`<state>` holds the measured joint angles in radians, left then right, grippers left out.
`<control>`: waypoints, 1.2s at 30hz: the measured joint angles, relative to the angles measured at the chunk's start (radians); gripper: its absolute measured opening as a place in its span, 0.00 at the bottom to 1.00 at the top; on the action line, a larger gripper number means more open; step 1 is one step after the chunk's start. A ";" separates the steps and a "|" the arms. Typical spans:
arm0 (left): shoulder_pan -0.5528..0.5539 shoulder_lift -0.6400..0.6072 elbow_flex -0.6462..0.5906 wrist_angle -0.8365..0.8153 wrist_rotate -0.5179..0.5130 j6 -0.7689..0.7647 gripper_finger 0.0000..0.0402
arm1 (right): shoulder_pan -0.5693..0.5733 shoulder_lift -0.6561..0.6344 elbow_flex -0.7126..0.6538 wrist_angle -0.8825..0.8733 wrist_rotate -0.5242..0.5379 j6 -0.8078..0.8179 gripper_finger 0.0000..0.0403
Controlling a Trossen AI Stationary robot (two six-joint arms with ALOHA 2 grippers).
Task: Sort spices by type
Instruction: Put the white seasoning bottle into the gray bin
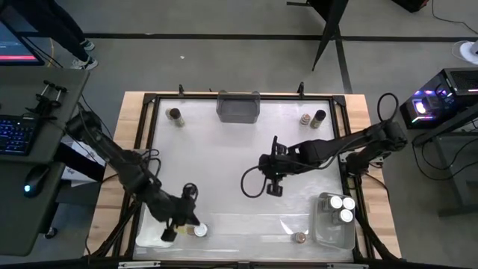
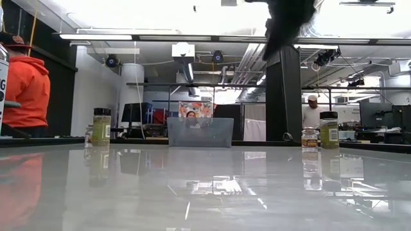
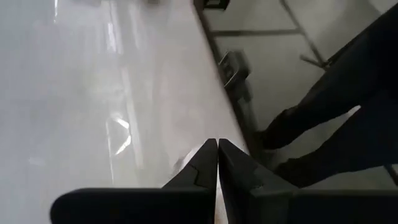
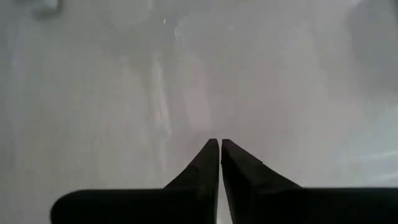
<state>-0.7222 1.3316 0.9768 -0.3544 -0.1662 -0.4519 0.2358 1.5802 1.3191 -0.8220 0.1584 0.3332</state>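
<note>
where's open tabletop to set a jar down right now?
Free: the wide strip between the grey bin and the right gripper, and the middle-left below the dark-lidded jar. Crowded: near-right clear bin holding white-lidded jars, and near-left around the left gripper.

Grey floor (image 1: 224, 67), bright ceiling strip lights (image 2: 115, 36)

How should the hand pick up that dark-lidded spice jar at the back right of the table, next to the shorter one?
Grip the dark-lidded jar around its upper body, just under the lid, coming straight down from above. It stands upright, and the shorter jar sits close beside it, so probably set the fingers on the two sides clear of that neighbour.
</note>
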 joint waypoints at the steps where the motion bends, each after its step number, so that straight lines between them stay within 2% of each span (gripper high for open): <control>1: -0.007 0.020 0.028 -0.030 0.002 0.012 0.00 | 0.005 -0.001 -0.020 0.000 -0.015 0.003 0.02; 6: -0.021 0.140 0.124 -0.132 0.064 0.060 0.00 | 0.049 -0.023 -0.127 0.015 -0.033 0.019 0.01; 11: -0.006 0.207 0.131 -0.124 0.079 0.040 0.00 | 0.092 -0.049 -0.177 0.033 -0.036 0.062 0.00; 16: 0.017 0.217 0.133 -0.131 0.086 0.021 0.00 | 0.124 -0.058 -0.178 0.036 -0.036 0.069 0.00; 22: 0.022 0.220 0.133 -0.132 0.155 0.038 0.00 | 0.148 -0.058 -0.176 0.035 -0.035 0.077 0.00; 32: 0.050 0.244 0.132 -0.168 0.162 0.050 0.00 | 0.160 -0.058 -0.176 0.033 -0.005 0.112 0.00; 36: 0.068 0.254 0.134 -0.166 0.166 0.102 0.00 | 0.171 -0.061 -0.176 0.025 -0.004 0.112 0.00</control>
<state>-0.6542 1.5852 1.1106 -0.5206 -0.0004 -0.3497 0.4064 1.5194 1.1435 -0.7970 0.1542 0.4451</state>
